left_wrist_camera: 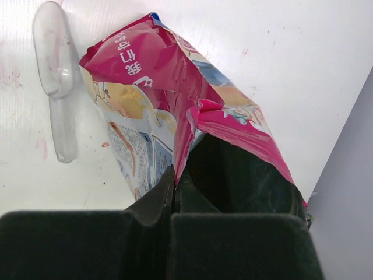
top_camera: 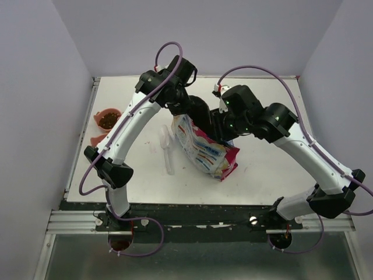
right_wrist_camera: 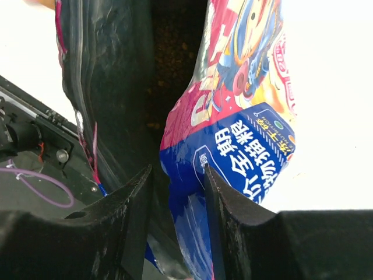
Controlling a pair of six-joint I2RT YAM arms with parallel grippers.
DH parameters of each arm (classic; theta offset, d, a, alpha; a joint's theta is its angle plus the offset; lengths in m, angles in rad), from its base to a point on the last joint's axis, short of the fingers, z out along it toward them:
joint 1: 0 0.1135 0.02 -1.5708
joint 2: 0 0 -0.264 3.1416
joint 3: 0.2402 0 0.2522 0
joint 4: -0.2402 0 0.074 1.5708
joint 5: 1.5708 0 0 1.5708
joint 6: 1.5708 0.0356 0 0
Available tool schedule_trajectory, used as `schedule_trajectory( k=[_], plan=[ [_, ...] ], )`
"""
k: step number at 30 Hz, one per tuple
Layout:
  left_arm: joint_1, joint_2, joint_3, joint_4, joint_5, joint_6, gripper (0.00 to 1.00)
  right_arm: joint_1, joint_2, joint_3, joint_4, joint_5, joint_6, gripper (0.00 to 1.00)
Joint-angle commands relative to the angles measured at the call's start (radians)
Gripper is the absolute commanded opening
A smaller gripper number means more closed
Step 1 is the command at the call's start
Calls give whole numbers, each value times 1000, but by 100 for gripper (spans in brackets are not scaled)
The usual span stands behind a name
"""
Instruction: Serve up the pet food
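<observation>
Pet food [right_wrist_camera: 170, 64] — small dark brown kibble — glimpsed deep inside the open mouth of a glossy pink, white and blue bag [top_camera: 205, 153], held near the middle of the table [top_camera: 274, 169] between both arms. More of the same dark pellets heaped in a salmon-pink bowl [top_camera: 98, 116] at the left edge of the table. Second pink bowl [top_camera: 97, 140] just nearer the arm bases, partly hidden behind the left arm [top_camera: 131, 131].

Left gripper [left_wrist_camera: 174, 195] clenched on a pink fold at the rim of the bag, fingers pressed together with the foil pinched between them. Right gripper [right_wrist_camera: 178, 201] partly open at the opposite wall, a blue printed panel between its two fingers. Mouth of the bag spread between the two grippers, dark lining showing — base down toward the table, though whether resting on it cannot be told.

Clear plastic scoop [left_wrist_camera: 53, 58] lying flat on the white table just left of the bag, not touching it, cup end pointing away from the arm bases.
</observation>
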Motion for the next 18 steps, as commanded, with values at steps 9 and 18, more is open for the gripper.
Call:
schedule_trajectory(
  k=[9, 18],
  plan=[
    [50, -30, 28, 204, -35, -148, 0, 42, -45, 54, 26, 88, -73, 97],
    [40, -24, 60, 193, -46, -139, 0, 44, -80, -16, 151, 30, -220, 100]
  ],
)
